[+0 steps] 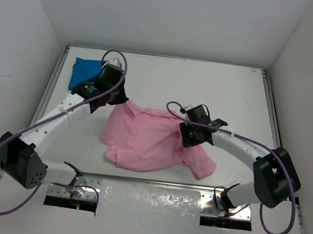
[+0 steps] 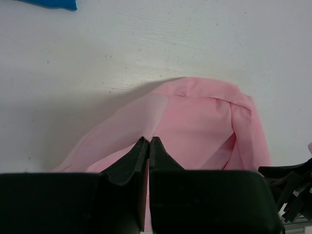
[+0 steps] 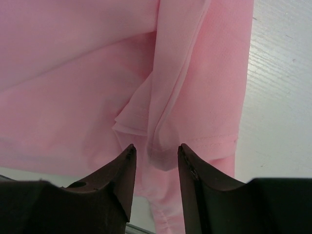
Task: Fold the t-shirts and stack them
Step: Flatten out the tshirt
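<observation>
Two tools at pink t-shirt (image 1: pixel 142 141): left tool (image 2: pixel 148 141) clamped on cloth, right tool (image 3: pixel 155 148) parted astride fold.

One pink t-shirt (image 1: pixel 142 141), one blue t-shirt (image 1: pixel 83 71), two arms (image 1: pixel 57 122) (image 1: pixel 239 143)

I have the unfolded shirt (image 1: pixel 142 141) lying on the tabletop (image 1: pixel 223 91) about the middle, nearer my edge than the far one. The folded shirt (image 1: pixel 81 72) lies in the far left corner, apart from it. My left gripper (image 1: pixel 121 99) sits at the unfolded shirt's far left corner, between the two shirts, pinching that edge. My right gripper (image 1: pixel 188 141) stands over that shirt's right part, a fold of cloth between its parted fingers.
</observation>
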`<action>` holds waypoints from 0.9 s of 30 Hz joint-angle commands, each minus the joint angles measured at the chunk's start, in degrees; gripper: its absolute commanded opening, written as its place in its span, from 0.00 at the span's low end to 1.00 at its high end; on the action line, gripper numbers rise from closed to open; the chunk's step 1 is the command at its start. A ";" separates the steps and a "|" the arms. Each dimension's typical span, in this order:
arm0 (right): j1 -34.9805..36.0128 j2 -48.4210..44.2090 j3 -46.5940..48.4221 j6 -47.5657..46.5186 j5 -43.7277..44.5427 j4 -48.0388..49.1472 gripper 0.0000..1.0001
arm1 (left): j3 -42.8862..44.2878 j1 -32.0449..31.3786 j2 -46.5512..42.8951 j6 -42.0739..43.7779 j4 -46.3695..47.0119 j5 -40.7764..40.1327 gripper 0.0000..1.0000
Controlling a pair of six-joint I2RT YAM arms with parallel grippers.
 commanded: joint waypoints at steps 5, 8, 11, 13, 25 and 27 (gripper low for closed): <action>-0.10 1.24 0.94 -0.47 2.56 1.80 0.37 | 3.05 0.74 -0.39 0.30 2.16 -0.11 0.00; -0.01 0.36 1.20 -0.55 4.49 1.11 0.13 | 3.75 0.74 -0.39 0.47 2.16 -0.11 0.00; -0.18 -2.00 5.49 -0.73 11.16 -6.60 0.00 | 7.87 1.09 -0.13 1.87 1.02 -0.55 0.00; -0.97 -5.85 11.28 -1.78 15.03 -9.08 0.00 | 13.82 1.79 0.57 2.84 -0.47 -1.95 0.00; -4.49 -10.00 48.22 -9.87 29.19 -28.16 0.00 | 47.61 2.76 3.85 -3.30 -16.38 -3.19 0.00; -4.49 -13.69 48.31 -9.61 31.74 -28.78 0.00 | 48.39 2.76 1.21 -4.18 -17.79 -3.54 0.00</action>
